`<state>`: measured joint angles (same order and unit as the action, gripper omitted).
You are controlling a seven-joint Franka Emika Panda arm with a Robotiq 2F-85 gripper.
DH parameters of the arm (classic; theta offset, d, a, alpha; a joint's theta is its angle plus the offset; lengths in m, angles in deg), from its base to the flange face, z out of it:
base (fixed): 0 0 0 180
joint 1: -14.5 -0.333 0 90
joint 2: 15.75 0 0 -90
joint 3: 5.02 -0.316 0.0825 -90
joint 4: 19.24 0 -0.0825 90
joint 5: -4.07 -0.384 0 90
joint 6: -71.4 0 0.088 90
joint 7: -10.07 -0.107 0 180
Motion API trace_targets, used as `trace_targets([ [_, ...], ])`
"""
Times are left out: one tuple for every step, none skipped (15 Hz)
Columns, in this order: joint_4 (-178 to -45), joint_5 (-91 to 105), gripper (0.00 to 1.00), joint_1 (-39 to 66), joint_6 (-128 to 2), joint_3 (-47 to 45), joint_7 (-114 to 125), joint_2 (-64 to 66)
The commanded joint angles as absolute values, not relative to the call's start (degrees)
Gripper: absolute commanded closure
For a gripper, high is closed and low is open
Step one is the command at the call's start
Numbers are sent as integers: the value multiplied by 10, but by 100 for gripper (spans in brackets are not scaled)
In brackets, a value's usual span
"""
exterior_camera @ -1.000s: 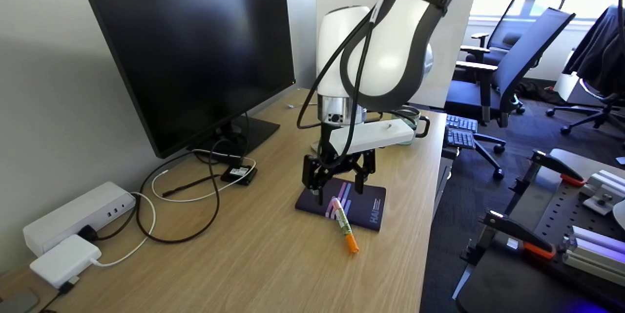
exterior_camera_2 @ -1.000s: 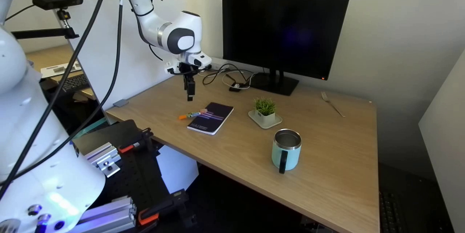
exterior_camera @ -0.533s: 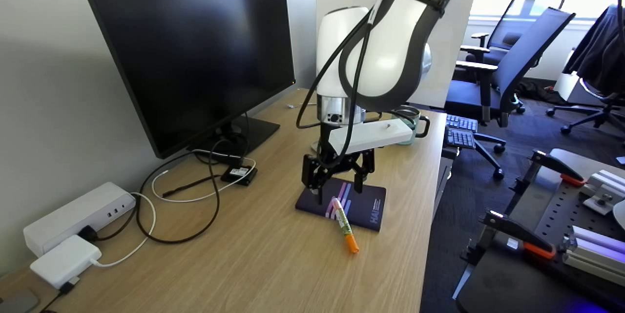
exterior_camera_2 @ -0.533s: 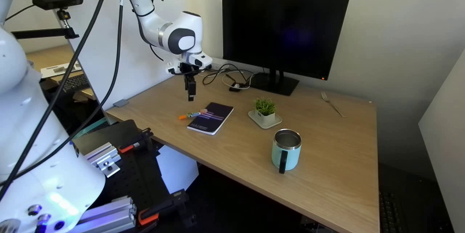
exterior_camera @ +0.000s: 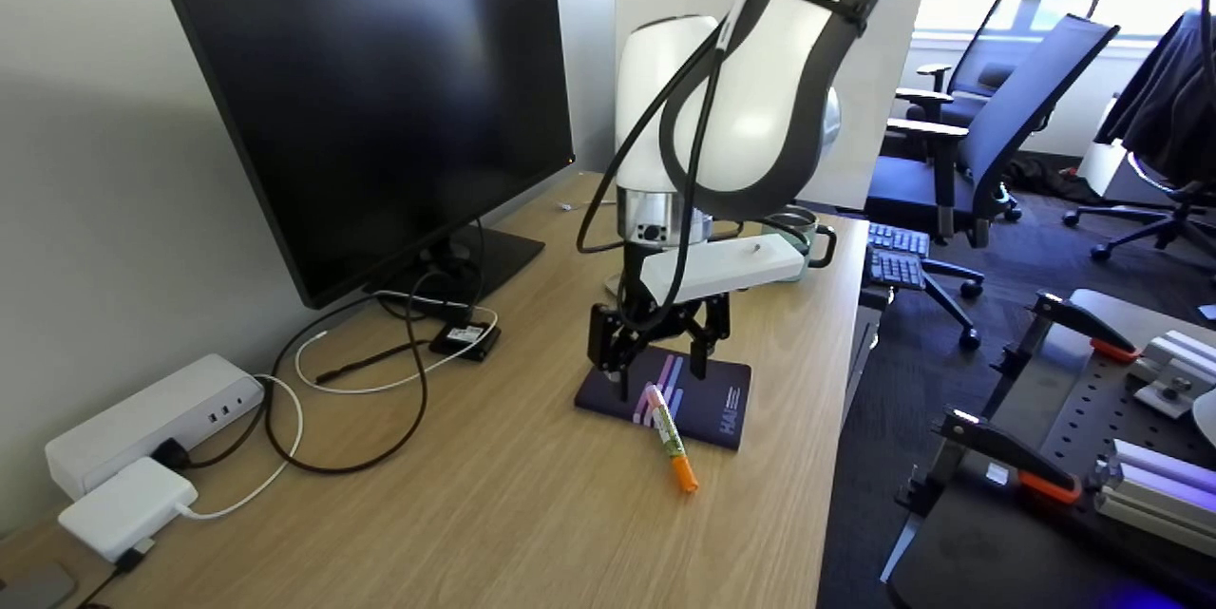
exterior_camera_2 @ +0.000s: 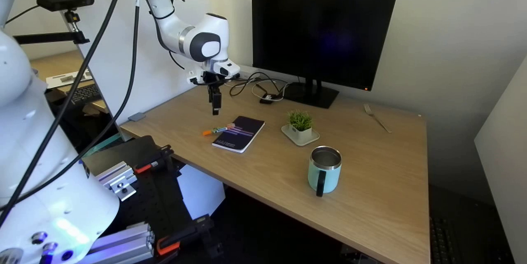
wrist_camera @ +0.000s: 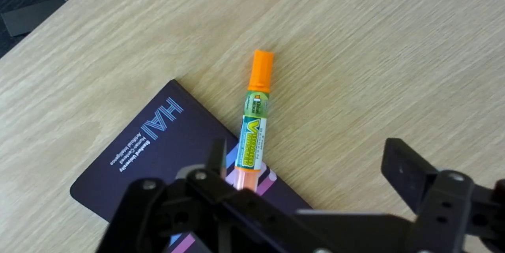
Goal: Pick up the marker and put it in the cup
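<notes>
An orange-capped marker lies with its clear end on a dark notebook and its cap over the bare desk. It also shows in an exterior view and in the wrist view. My gripper is open and empty above the notebook and marker, pointing down. In the wrist view the gripper has its fingers wide apart, with the left finger over the marker's clear end, whose tip is hidden. The cup, a light-blue mug with a black handle, stands upright, partly behind my arm in an exterior view.
A small plant on a pale tray stands between notebook and mug. A fork lies on the far right. A monitor stands at the back, with loose cables and a white power strip near the wall.
</notes>
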<state>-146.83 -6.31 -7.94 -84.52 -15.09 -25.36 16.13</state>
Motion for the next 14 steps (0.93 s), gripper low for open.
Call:
trace_targets([
  [-1470,-63,0,-95,-857,-141,-253,172],
  [-1470,-62,0,-97,-858,-140,-252,177],
  [-1469,-58,0,-103,-859,-136,-255,185],
  [-1469,-59,0,-104,-861,-135,-253,193],
  [-1469,-56,0,-109,-860,-130,-255,201],
  [-1468,-55,0,-114,-862,-124,-257,209],
  [-1465,-52,0,-120,-865,-116,-262,218],
  [-1463,-50,0,-125,-868,-109,-263,226],
  [-1458,-46,0,-131,-874,-100,-265,235],
  [-1453,-42,0,-136,-879,-92,-266,244],
  [-1446,-39,0,-140,-882,-84,-266,252],
  [-1438,-37,0,-145,-885,-77,-268,259],
  [-1428,-34,0,-150,-887,-69,-269,268],
  [-1417,-32,0,-154,-890,-64,-270,275],
])
